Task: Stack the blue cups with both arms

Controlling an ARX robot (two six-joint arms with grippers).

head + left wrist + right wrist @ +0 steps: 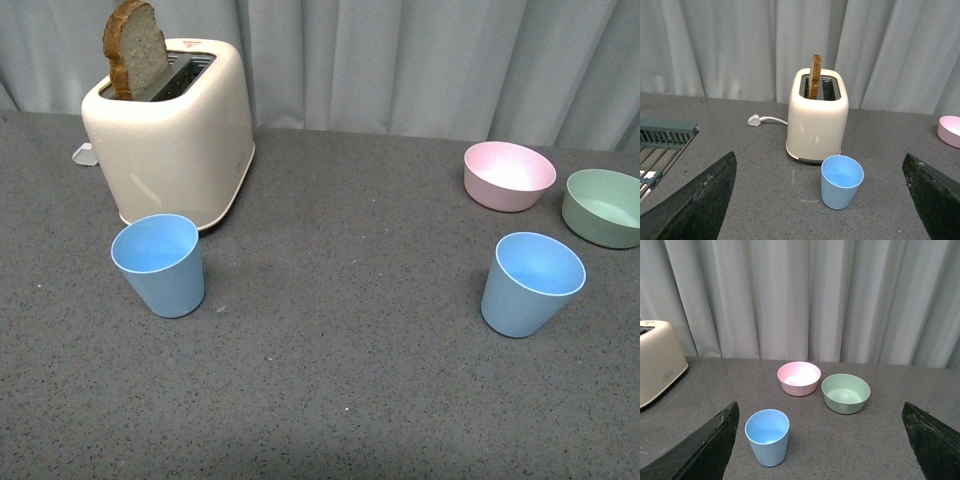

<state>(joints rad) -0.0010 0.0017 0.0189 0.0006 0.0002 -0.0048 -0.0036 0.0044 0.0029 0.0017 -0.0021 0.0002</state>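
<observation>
**A:** Start nearest. How do the grippers stand?

**B:** The left gripper (pixel 819 155) has its jaws spread wide with nothing between them. The right gripper (pixel 820 403) is the same, wide open and empty. Neither arm shows in the front view. Each wrist view has its own cup lying ahead of the fingers, not between them.

**A:** And the cups?

**B:** The left blue cup (pixel 160 265) stands upright and empty toward the left edge of the table (pixel 340 400), just in front of the toaster (pixel 170 140). The right blue cup (pixel 532 285) stands upright and empty toward the right edge. The two are well apart.

**A:** So nothing is stacked.

**B:** Nothing. I'd put the task at its very start, since neither cup is gripped or lifted. Everything is left to do: each arm has to reach and close on its cup, bring the two together, and set one inside the other.

**A:** What's farther back?

**B:** The toaster sits toward the far left corner with a slice of bread (pixel 135 50) standing in its slot. The pink bowl (pixel 508 175) and green bowl (pixel 603 207) sit just beside each other toward the far right corner, beyond the right cup. A grey curtain (pixel 400 60) hangs along the far edge.
</observation>
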